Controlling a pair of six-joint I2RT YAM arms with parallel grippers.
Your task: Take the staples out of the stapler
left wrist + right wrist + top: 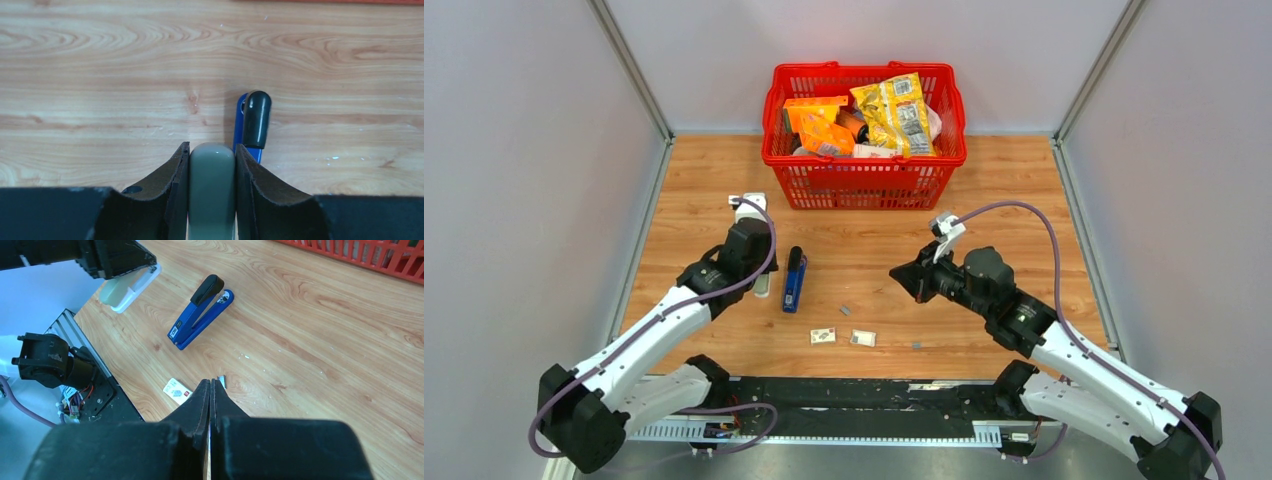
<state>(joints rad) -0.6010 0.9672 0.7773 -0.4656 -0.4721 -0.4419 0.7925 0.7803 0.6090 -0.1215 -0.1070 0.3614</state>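
Well, L gripper (212, 150) clamps a pale grey rounded plastic piece (212, 195) beside the blue-and-black stapler (794, 280) — R gripper (210, 385) pinched shut, empty.

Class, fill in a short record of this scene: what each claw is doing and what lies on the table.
Left claw: shut on the pale stapler
Right claw: shut, empty, above the table
Blue stapler: lying flat, untouched
Staples: small grey strips, loose
White packets: two, near the front edge
Red basket: at the back, holding snack packs
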